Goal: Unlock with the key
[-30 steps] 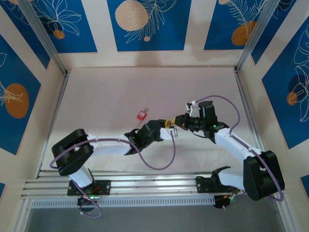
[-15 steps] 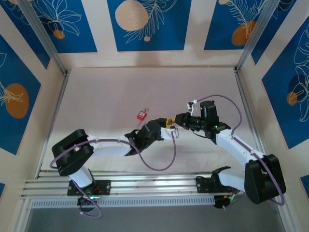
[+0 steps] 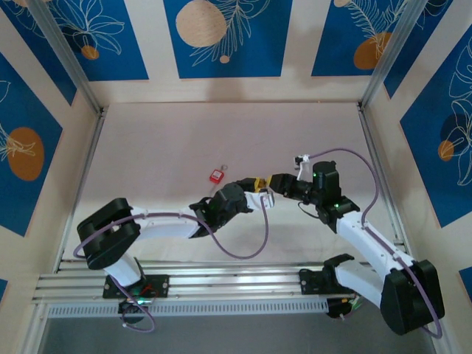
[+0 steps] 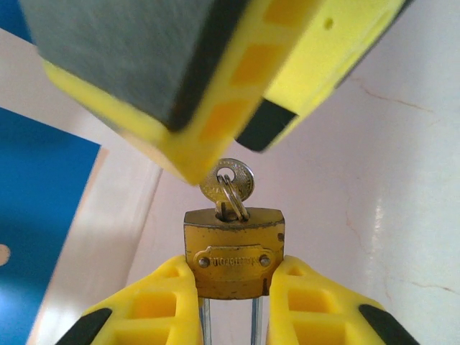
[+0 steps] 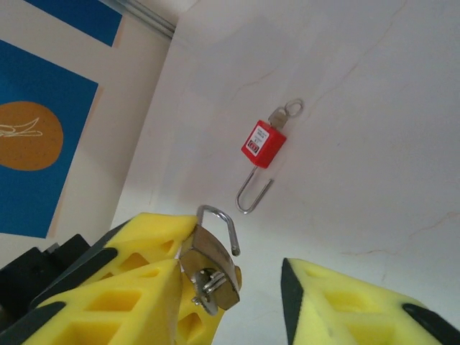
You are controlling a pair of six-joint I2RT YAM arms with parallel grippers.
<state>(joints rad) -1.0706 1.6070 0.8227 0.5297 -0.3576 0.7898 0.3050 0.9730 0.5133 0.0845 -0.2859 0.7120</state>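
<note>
Now the left pincer (image 4: 233,273) is closed tight on the brass padlock (image 4: 234,248), with one yellow finger on each side of its body. The padlock's steel loop points back between these fingers, toward the left wrist. The key (image 4: 227,183) sticks in the keyhole at the other end of the padlock, just past the left pincer's fingertips. Its round silver head pokes out, and a thin ring goes through the hole in the head.

The right pincer (image 5: 241,277) is open. Its two yellow fingers stand apart, and the padlock and key sit in the gap, close beside one finger and away from the other. From the left wrist, one big yellow finger (image 4: 215,93) of the right pincer hangs just over the key's head. Its edge covers the top of the head, and it is too hard to tell if they touch.

From above, the two pincers meet tip to tip over the pale tabletop (image 3: 162,140). A red padlock (image 5: 263,144) lies flat on the tabletop, a little way beyond both pincers. Its steel loop points toward the left arm, and a small key sticks out of its far end.
</note>
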